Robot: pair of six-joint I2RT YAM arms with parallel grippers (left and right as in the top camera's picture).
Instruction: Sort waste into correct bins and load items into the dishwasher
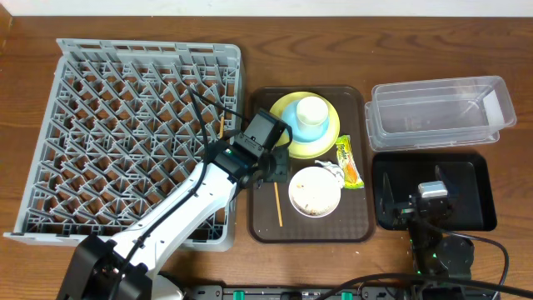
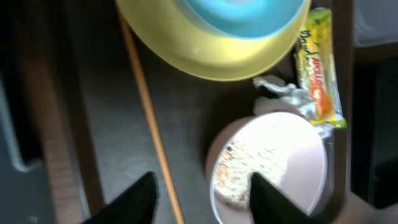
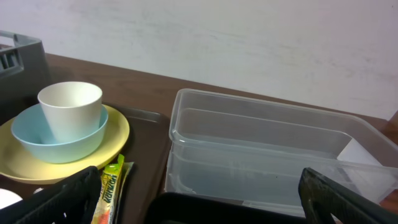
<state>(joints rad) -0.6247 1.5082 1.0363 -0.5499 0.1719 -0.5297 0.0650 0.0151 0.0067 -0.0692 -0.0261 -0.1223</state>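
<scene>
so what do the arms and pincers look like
The left arm has white link shells, black joints, looping black cables and a green light. The right arm is black with a silvery wrist block. The left pincer and right pincer have black tapered fingers.

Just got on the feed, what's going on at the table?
The left gripper hangs open over the brown tray, above a chopstick and the rim of the white bowl, holding nothing. Food scraps sit in that bowl; the tissue and snack wrapper lie beside it. The cup, blue bowl and plate are stacked. The right gripper sits open over the black tray. A chopstick is in the dish rack already.
</scene>
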